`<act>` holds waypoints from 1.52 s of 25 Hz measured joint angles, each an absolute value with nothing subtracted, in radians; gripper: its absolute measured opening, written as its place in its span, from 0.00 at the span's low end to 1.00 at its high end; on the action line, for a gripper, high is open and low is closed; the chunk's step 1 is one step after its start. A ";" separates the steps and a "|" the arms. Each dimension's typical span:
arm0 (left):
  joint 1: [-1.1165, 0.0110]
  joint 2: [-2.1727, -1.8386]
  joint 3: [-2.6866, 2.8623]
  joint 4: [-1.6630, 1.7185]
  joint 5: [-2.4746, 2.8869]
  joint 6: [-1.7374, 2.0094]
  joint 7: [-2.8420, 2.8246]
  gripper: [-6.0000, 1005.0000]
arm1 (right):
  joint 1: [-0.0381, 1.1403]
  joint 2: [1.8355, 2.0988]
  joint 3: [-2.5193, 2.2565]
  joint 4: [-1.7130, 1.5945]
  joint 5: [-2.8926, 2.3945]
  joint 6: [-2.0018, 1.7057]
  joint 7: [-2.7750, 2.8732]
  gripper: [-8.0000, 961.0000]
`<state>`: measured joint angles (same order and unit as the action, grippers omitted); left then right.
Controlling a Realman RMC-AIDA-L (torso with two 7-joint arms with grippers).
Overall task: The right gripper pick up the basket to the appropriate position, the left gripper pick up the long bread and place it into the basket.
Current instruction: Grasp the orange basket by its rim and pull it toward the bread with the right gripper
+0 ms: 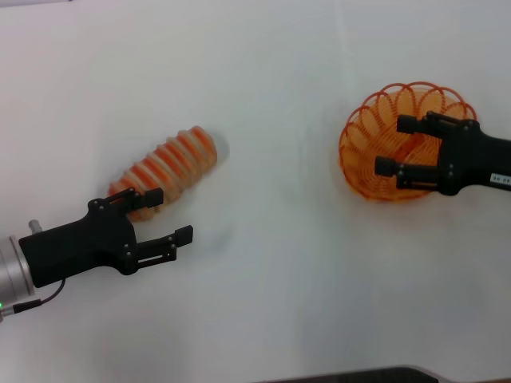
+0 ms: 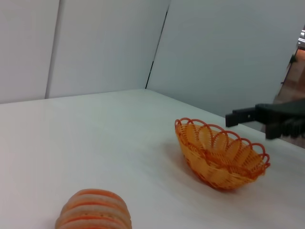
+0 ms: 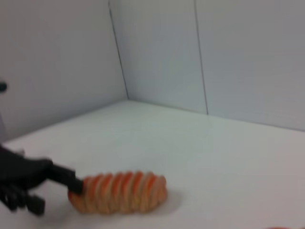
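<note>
White worktop (image 1: 263, 303) backed by grey wall panels. Task barely begun: basket (image 1: 375, 140) rests far right, not lifted; long bread (image 1: 168, 163) lies left on worktop, outside basket. Right hand (image 1: 391, 145), fingers spread wide, hangs over basket's near-right rim, gripping nothing. Left hand (image 1: 168, 215), also wide, sits at bread's near end, upper finger touching loaf, no grip yet. Both pick-ups and placing appear left. Count: one basket, one bread, two hands.
</note>
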<state>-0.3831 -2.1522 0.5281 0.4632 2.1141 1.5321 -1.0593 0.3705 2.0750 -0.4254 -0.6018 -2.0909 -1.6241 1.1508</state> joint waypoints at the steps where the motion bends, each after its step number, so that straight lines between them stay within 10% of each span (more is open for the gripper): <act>1: -0.383 -2.152 0.528 0.463 2.114 1.532 -1.059 0.84 | 0.381 2.071 -0.425 -0.609 -2.083 -1.653 1.210 0.96; 20: -0.387 -2.152 0.528 0.468 2.114 1.531 -1.060 0.83 | 0.495 1.997 -0.439 -0.889 -2.264 -1.802 1.879 0.95; 38: -0.382 -2.152 0.528 0.470 2.116 1.528 -1.060 0.83 | 0.632 1.996 -0.465 -0.981 -2.655 -1.681 1.943 0.93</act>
<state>-0.3825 -2.1522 0.5277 0.4701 2.1158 1.5278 -1.0600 0.6317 1.9965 -0.4645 -0.9808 -2.6554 -1.6814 1.9434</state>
